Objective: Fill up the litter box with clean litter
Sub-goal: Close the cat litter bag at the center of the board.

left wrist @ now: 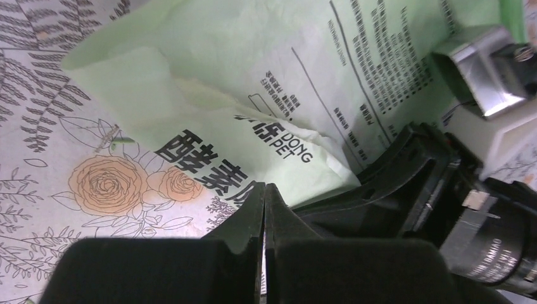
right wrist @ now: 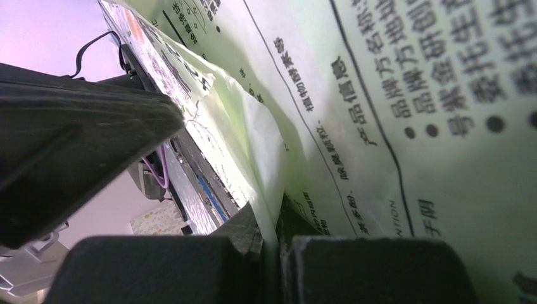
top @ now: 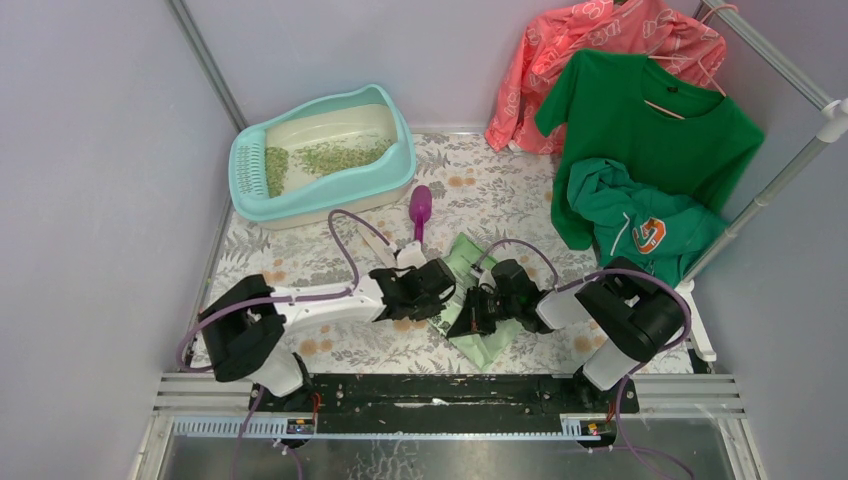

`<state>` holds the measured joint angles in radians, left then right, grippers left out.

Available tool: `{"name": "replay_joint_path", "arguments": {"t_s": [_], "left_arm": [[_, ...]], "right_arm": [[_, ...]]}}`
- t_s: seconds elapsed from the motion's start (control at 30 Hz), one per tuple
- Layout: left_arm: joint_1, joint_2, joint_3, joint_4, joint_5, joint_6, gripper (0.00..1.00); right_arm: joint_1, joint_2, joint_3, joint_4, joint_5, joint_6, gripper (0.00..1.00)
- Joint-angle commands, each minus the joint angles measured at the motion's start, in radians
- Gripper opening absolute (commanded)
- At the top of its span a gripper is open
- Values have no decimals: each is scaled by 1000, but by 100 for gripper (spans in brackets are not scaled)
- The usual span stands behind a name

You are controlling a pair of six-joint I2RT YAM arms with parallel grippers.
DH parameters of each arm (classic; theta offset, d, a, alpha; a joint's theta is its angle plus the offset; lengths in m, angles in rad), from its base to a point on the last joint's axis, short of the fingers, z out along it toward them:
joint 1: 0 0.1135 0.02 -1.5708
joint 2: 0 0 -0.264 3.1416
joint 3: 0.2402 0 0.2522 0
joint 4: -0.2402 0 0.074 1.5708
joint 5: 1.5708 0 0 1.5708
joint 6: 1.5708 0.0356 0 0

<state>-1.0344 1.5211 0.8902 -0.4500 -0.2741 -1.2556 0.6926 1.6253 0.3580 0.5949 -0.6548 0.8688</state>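
The litter box (top: 403,166) stands at the back left, slotted grate at its left end. Pale-green clean litter (top: 338,155) covers part of its cream basin. The light green printed bag (top: 486,346) lies crumpled on the floral table between my two grippers. My left gripper (top: 441,288) (left wrist: 265,187) is shut and empty, tips at the bag's (left wrist: 221,82) edge. My right gripper (top: 470,316) (right wrist: 271,223) is shut on a fold of the bag (right wrist: 380,95). No litter shows at the bag.
A purple scoop (top: 421,209) lies on the table between the litter box and the bag. A pink garment (top: 600,50), a green T-shirt (top: 650,130) and a green jersey (top: 640,228) hang on a rack (top: 780,180) at the right. Grey walls close both sides.
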Motion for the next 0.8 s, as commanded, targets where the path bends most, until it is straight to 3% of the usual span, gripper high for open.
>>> {"name": "replay_joint_path", "arguments": {"t_s": [0.0,0.23,0.4,0.6,0.77], "left_arm": [[-16,61,-6,27,-51,-15,0],[-15,187,15,50,-35,-3,0],[-15,211,0,77,-18,-6,0],[-15,202,-11,85,-18,-8,0],[-13,197,3,76,-22,-8,0]], "right_arm": [[-20,17,26,-38,45,-30,0],[-23,9,43,-66,29,-42,5],[-23,-74,55,-214,79,-107,26],[-23,-266,119,-492,193,-212,42],[-23,-279,155,-543,173,-244,14]]}}
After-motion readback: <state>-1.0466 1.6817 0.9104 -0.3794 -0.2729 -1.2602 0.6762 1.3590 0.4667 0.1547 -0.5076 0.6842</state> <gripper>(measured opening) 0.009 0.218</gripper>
